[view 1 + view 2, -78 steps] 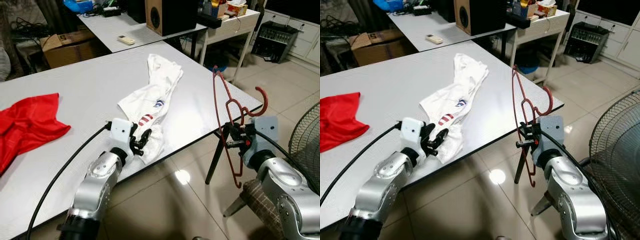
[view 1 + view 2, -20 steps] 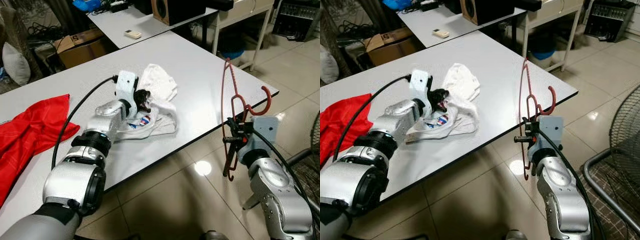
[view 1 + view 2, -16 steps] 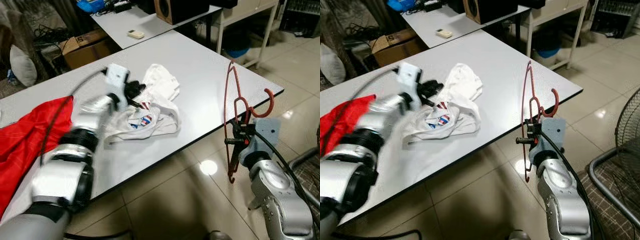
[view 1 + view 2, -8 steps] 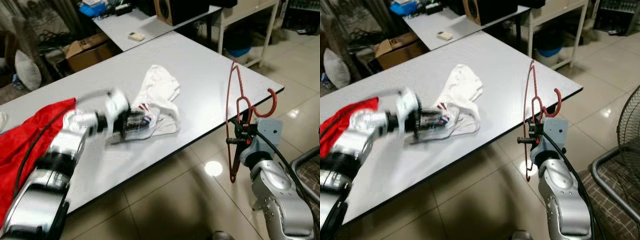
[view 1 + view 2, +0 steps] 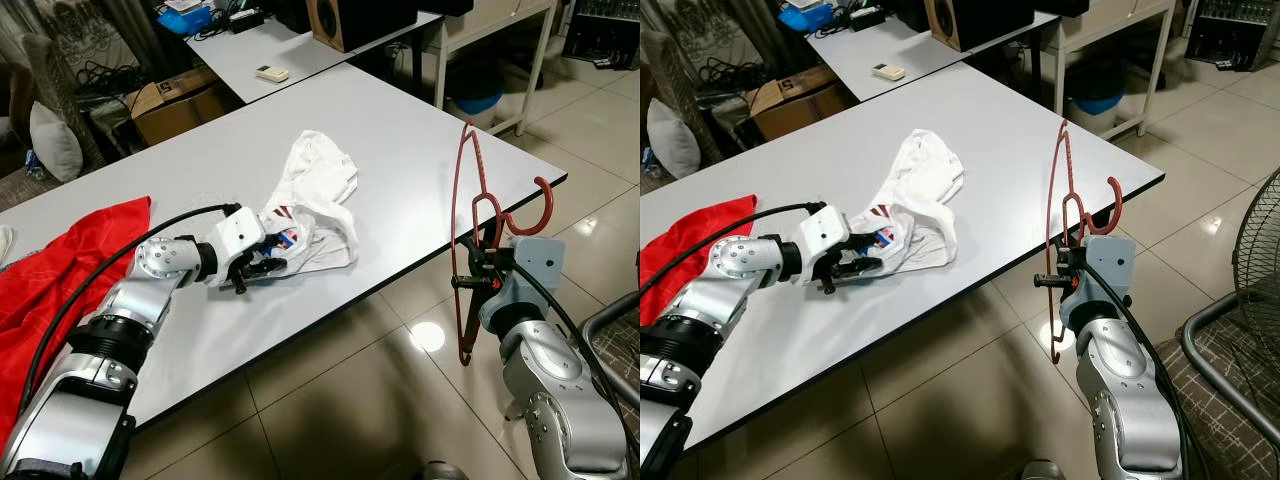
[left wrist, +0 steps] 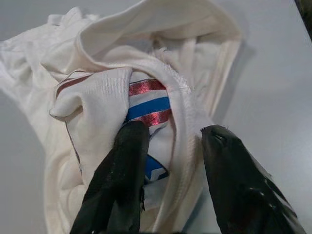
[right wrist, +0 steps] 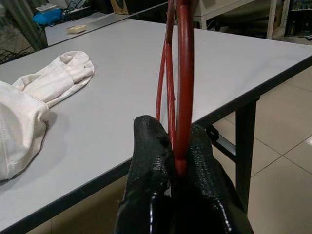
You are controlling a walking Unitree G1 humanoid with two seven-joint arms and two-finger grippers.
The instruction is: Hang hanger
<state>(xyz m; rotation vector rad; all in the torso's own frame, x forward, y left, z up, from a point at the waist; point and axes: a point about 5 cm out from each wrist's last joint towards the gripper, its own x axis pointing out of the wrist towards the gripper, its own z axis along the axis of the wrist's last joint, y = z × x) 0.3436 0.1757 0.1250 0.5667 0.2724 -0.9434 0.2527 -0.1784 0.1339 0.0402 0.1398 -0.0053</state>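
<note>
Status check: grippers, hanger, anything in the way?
Right gripper shut on red hanger, held upright off the table edge. Left gripper open at white shirt on table. Nothing blocking.

Shirt (image 5: 310,200) on table (image 5: 420,150), hanger (image 5: 475,230) probably right.

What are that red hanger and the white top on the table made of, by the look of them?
The red hanger looks like solid moulded plastic: it is thick at the hook, glossy and evenly coloured. The white top looks like soft cotton knit, matte: it crumples into loose folds, and the left wrist view shows fine ribbing and a stitched hem. Neither material is certain from looks alone.
</note>
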